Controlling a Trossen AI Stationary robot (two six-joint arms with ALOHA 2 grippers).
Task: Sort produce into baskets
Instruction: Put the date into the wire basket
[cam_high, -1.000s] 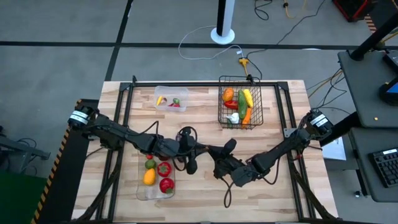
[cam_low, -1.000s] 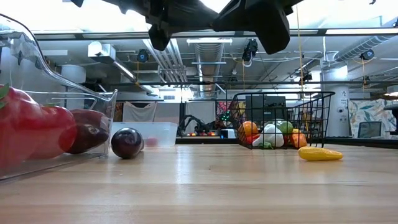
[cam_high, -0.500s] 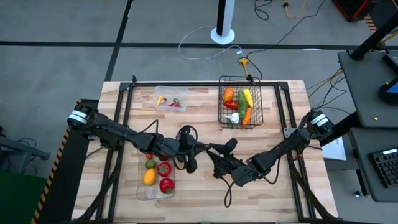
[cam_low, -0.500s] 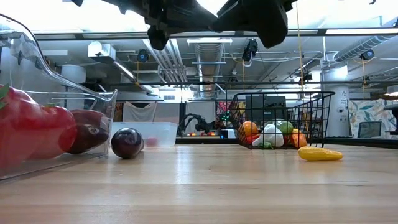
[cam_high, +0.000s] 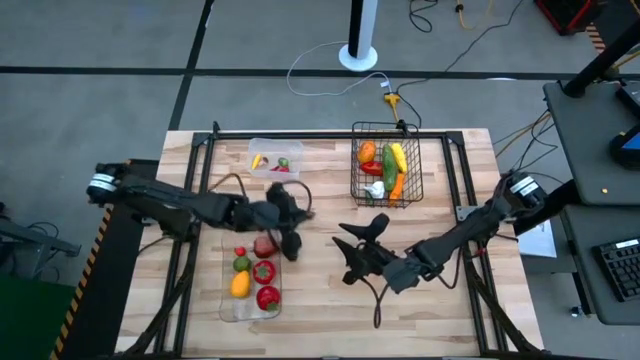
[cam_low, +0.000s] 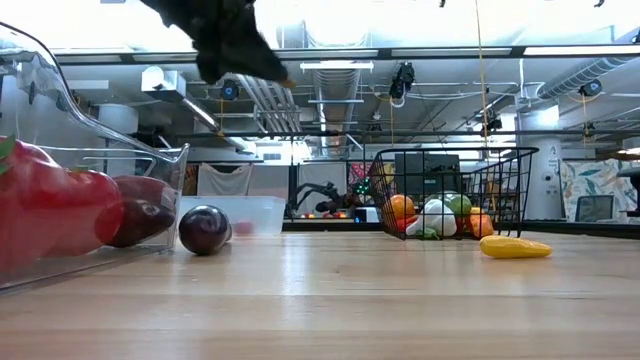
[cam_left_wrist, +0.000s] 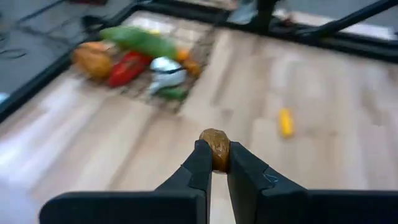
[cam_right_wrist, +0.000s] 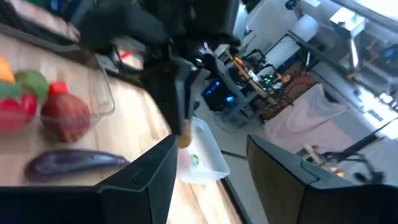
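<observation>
Aloft, left gripper (cam_left_wrist: 214, 163) pinches a brown nugget (cam_left_wrist: 215, 147) — right gripper (cam_high: 352, 252) (empty) gapes.

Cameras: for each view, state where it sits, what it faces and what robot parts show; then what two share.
High view: overhead, straight down on the table; both arms.
Low view: tabletop height, level toward the wire basket; one arm overhead.
Left wrist view: on the left arm, facing that basket; left pincer shut on a small brown piece.
Right wrist view: on the right arm, facing the eggplant; right pincer open.
Shared: low and left wrist views both show the basket.
</observation>
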